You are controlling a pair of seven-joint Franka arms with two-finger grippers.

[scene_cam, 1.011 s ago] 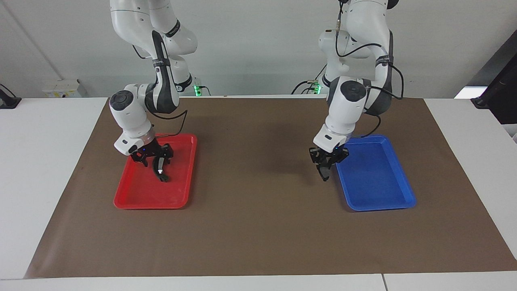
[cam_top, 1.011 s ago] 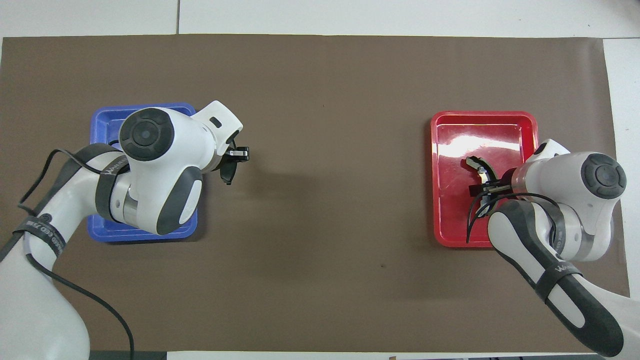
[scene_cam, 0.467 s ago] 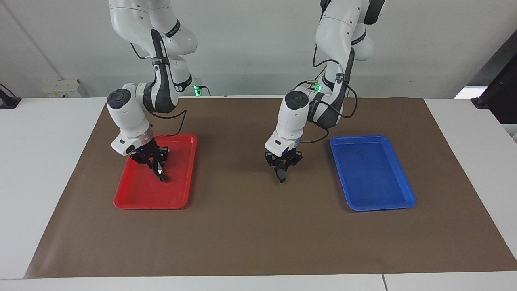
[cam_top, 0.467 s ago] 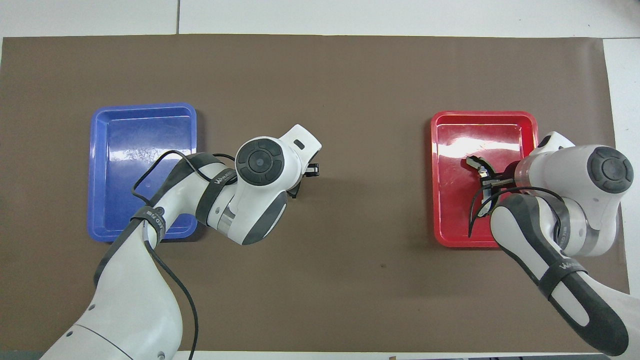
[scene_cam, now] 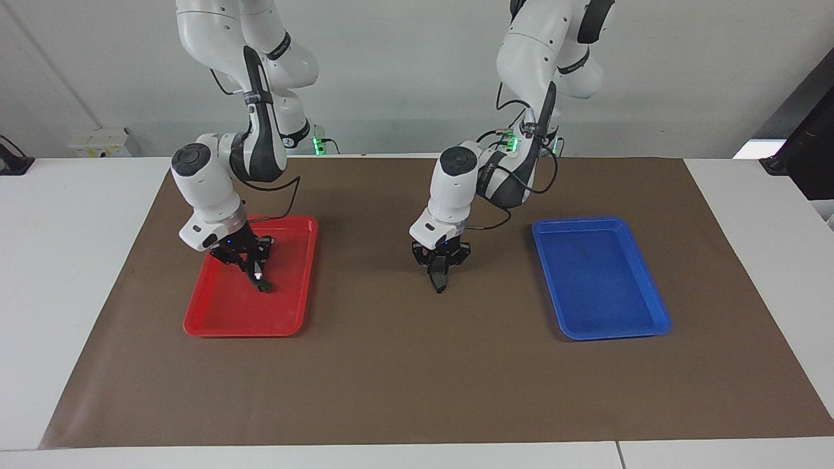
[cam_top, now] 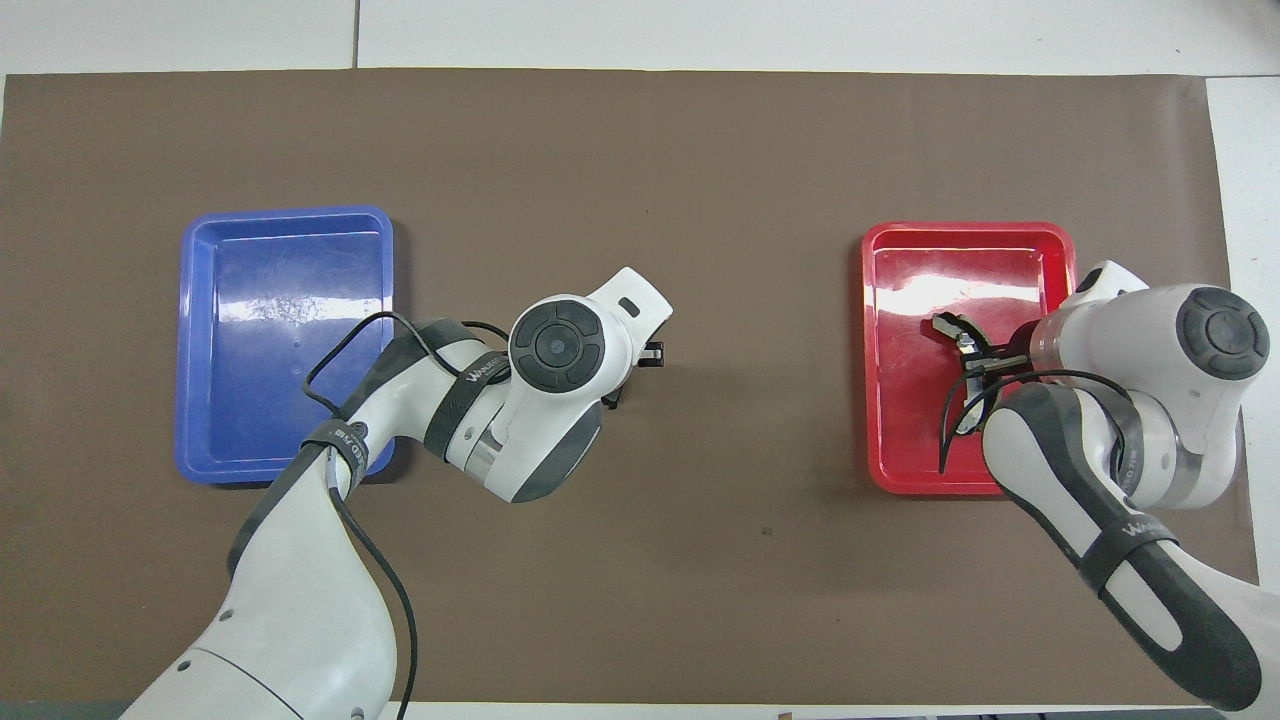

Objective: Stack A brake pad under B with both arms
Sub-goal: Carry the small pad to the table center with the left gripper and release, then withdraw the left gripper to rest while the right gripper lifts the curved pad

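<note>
My left gripper (scene_cam: 440, 266) is shut on the A brake pad (scene_cam: 439, 281), a short dark grey pad that hangs down from the fingers just above the brown mat at the middle of the table. In the overhead view the left wrist hides most of the pad. My right gripper (scene_cam: 251, 259) is shut on B (scene_cam: 260, 280), the long black crescent with silvery ends, and holds it tilted low over the red tray (scene_cam: 221, 320). In the overhead view B (cam_top: 957, 334) shows beside the right gripper (cam_top: 988, 366) over the red tray (cam_top: 900, 462).
An empty blue tray (scene_cam: 606, 329) lies toward the left arm's end of the table; it also shows in the overhead view (cam_top: 285, 240). A brown mat (scene_cam: 417, 378) covers the table between the trays. White table surface borders the mat.
My left gripper has carried the brake pad from the blue tray's edge to over the middle of the mat. My right gripper has risen slightly with B over the red tray.
</note>
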